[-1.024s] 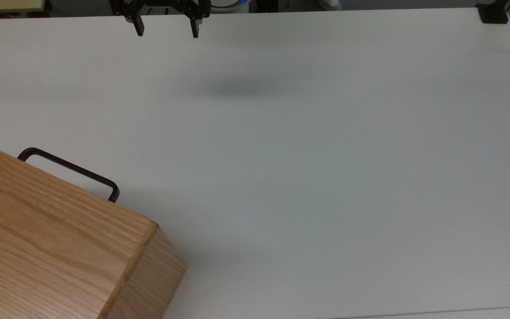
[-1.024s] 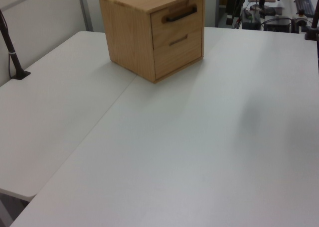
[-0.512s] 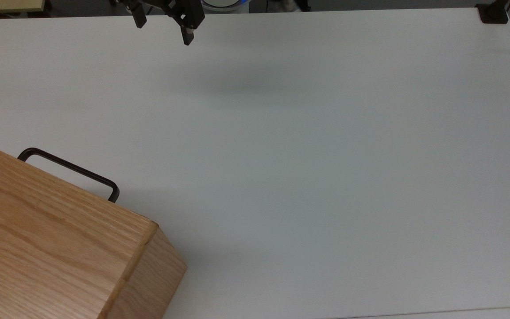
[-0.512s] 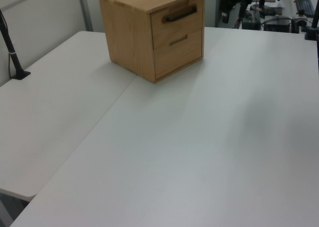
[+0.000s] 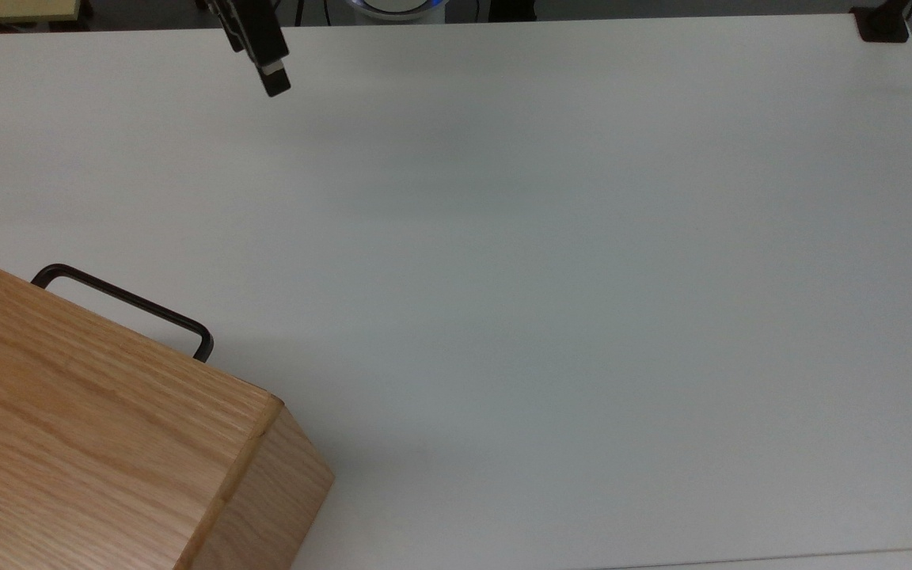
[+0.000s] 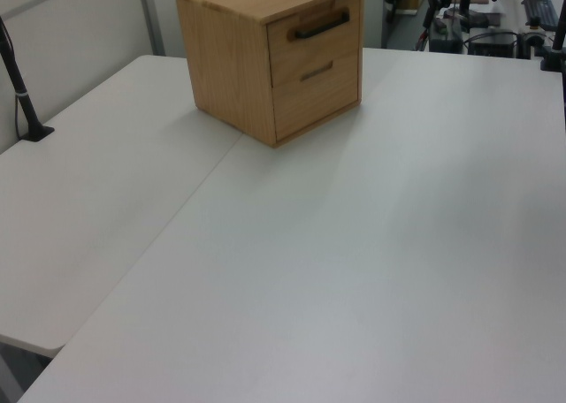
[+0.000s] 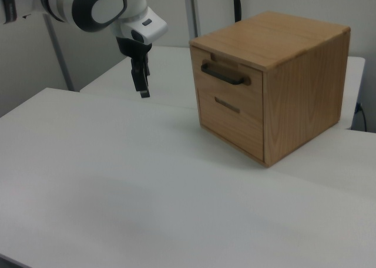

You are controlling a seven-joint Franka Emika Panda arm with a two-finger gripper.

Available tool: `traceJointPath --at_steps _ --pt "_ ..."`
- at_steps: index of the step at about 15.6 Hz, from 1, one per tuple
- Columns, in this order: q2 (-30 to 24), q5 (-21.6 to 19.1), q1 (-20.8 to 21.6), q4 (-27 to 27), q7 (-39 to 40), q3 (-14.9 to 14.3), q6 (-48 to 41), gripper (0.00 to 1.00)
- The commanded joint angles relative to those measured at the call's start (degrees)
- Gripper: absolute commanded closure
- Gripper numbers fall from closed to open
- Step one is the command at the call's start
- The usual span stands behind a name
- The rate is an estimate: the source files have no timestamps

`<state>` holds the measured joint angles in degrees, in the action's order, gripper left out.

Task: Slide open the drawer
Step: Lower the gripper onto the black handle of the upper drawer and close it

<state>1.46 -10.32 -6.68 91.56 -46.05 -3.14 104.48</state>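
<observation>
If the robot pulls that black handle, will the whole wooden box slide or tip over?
Probably not tip: the box looks broad, squat and flat on the table. It might slide a little, since the tabletop looks smooth. The handle sits high on the top drawer, so a level pull seems safest.
</observation>
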Motion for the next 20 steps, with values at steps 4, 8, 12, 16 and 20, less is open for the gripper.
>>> traceJointPath --at_steps 4,8,12,16,20 --pt "5.92 0.56 0.88 -2.7 -23.52 0.24 14.06 0.11" --pt "8.21 0.56 0.79 -2.88 -31.81 0.24 21.88 0.14" --pt "10.4 -0.05 -0.17 -2.96 -37.35 -0.11 30.23 0.47" --pt "14.17 -0.05 -0.35 -6.55 -38.15 -0.11 34.74 0.59" --pt "18.13 0.56 -0.26 -9.9 -38.06 -0.2 34.82 0.59"
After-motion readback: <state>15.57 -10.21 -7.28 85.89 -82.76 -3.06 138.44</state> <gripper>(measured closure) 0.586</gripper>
